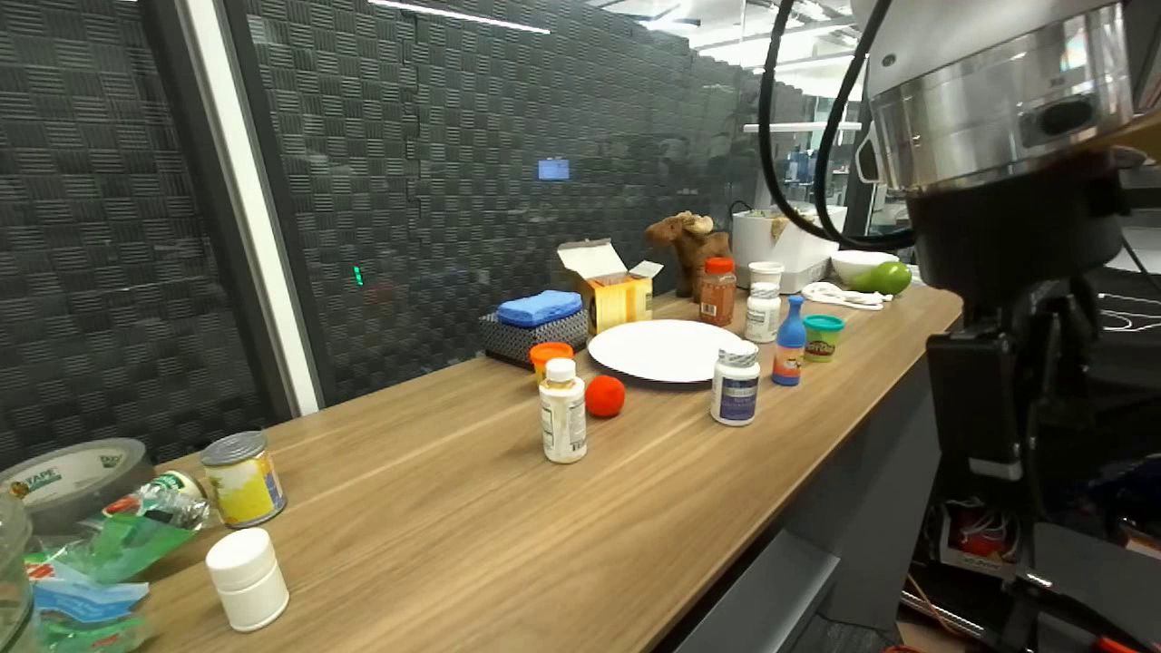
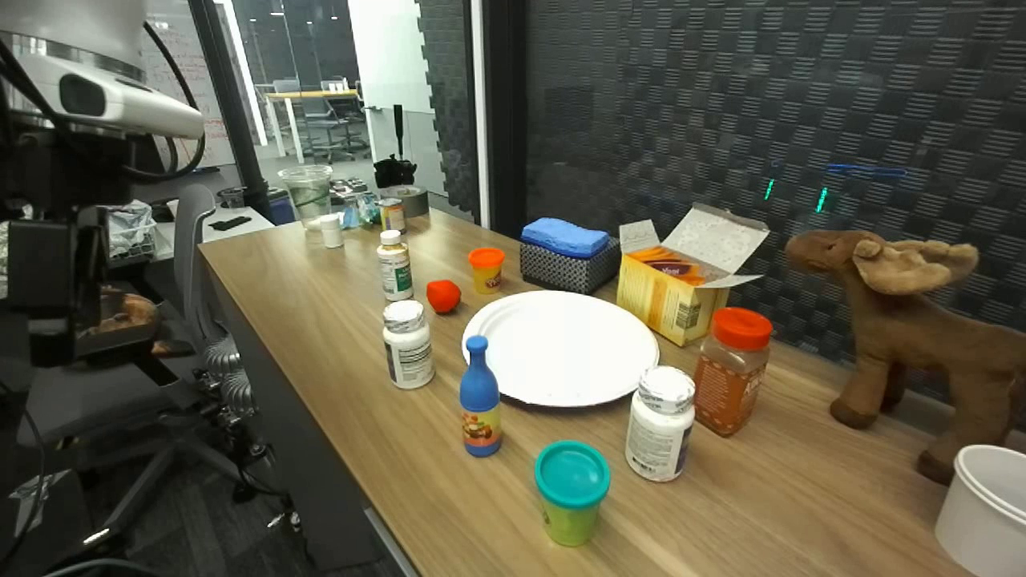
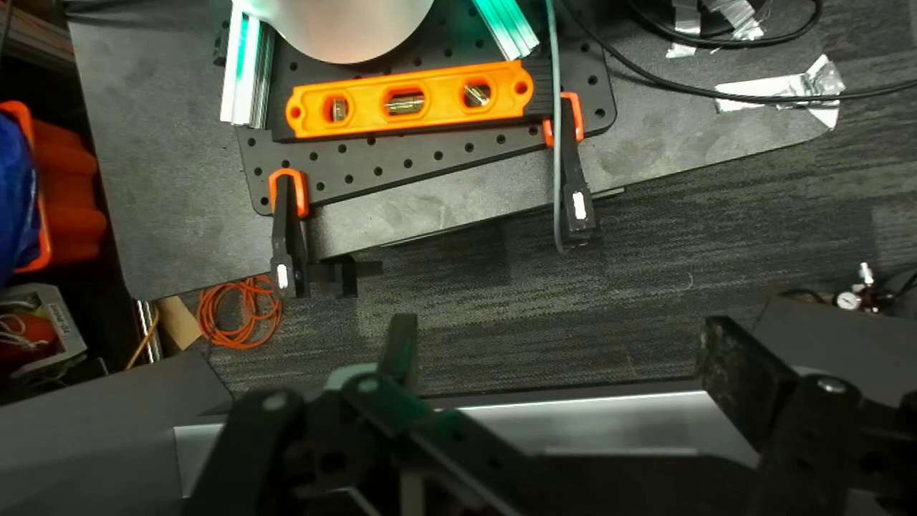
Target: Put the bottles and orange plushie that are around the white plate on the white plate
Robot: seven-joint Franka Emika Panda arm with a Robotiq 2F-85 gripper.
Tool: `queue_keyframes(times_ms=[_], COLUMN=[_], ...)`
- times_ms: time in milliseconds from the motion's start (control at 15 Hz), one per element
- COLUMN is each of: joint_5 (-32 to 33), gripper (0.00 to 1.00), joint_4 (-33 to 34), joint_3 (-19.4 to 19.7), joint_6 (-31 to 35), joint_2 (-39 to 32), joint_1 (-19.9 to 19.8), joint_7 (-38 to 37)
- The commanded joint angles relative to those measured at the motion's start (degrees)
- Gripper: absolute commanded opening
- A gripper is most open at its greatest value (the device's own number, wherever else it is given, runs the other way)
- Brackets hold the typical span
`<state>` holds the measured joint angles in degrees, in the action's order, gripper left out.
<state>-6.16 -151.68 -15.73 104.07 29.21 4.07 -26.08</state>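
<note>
Flat on the wooden table lies the white plate [image 1: 667,349], with nothing on it. White bottles stand upright around it: a slim one [image 1: 563,413], one with a purple label [image 1: 735,385] and one [image 2: 660,425] near the orange-lidded jar. A blue bottle [image 2: 480,401] also stands beside the plate. The orange plushie [image 2: 443,296] rests between the slim bottle and the plate, apart from my hand. Beyond the table's front edge hangs my gripper [image 3: 566,347], over the floor. Its fingers are wide apart and hold nothing. The wrist view contains none of the task's objects.
Behind the plate are a patterned box [image 2: 569,264] with a blue cloth, a yellow box [image 2: 673,304], an orange-lidded jar [image 2: 731,377] and a toy moose [image 2: 906,320]. Two small tubs, teal-lidded [image 2: 571,493] and orange-lidded [image 2: 486,271], flank the plate. A squat white jar [image 1: 248,580] stands farther off.
</note>
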Motion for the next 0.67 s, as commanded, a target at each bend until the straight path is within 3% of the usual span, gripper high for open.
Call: queue_keyframes(times_ms=[0,600], joint_5=[0.3,2.7], gripper=[1.0,1.0], joint_4=[0.1,2.1], joint_3=[0.8,0.4], joint_6=[-0.1,0.3], joint_2=[-0.1,-1.5], joint_1=[0.8,-0.2], joint_7=[-0.3,-0.8])
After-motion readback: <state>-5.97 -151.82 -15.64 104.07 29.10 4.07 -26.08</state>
